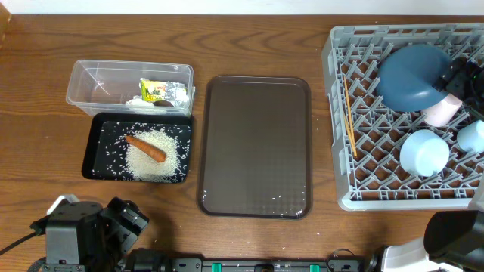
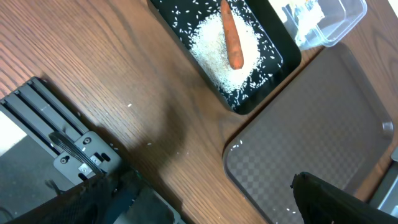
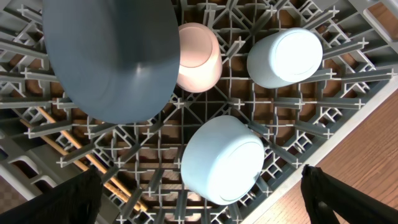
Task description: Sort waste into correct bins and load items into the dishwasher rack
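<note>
The grey dishwasher rack (image 1: 340,198) at the right holds an upturned dark-blue bowl (image 1: 412,75), a pink cup (image 1: 441,111), a small light-blue bowl (image 1: 423,153), a pale-blue cup (image 1: 473,136) and wooden chopsticks (image 1: 349,117). The clear tub (image 1: 98,79) holds the yellow-green wrapper (image 1: 157,91) and white tissue. The black tray (image 1: 94,151) holds rice (image 1: 162,162) and the carrot stick (image 1: 145,147). My left gripper (image 2: 211,205) is open and empty over the table's front edge. My right gripper (image 3: 205,208) is open and empty above the light-blue bowl (image 3: 222,160).
A large brown serving tray (image 1: 255,147) lies between the bins and the rack, with a few rice grains at its near edge. Stray rice grains dot the wood in the left wrist view. The arm bases stand at the front corners.
</note>
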Controlling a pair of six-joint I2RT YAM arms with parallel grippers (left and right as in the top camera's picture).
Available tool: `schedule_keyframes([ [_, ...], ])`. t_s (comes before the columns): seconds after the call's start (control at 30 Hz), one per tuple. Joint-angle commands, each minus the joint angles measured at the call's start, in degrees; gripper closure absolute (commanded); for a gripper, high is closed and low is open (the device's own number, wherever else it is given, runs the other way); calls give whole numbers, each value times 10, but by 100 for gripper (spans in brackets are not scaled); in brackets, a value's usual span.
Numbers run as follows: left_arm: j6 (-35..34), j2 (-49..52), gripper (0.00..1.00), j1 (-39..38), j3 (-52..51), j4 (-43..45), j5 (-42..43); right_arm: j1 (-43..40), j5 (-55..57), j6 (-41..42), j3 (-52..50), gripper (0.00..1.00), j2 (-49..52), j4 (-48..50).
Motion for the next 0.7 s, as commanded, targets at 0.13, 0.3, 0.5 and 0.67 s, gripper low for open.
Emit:
schedule_keyframes([
  [0.13, 7, -8, 4, 1, 3, -23, 14, -4, 2, 3, -1, 1, 5, -1],
  [0.3, 67, -50, 3, 1, -5, -14, 12, -4, 2, 3, -1, 1, 5, -1],
  [0.5, 274, -131, 3, -5, -95, 161, 70, -4, 2, 3, -1, 1, 5, -1],
  [0.67, 389, -196, 3, -23, -228, 327, 125, -4, 2, 3, -1, 1, 5, -1],
])
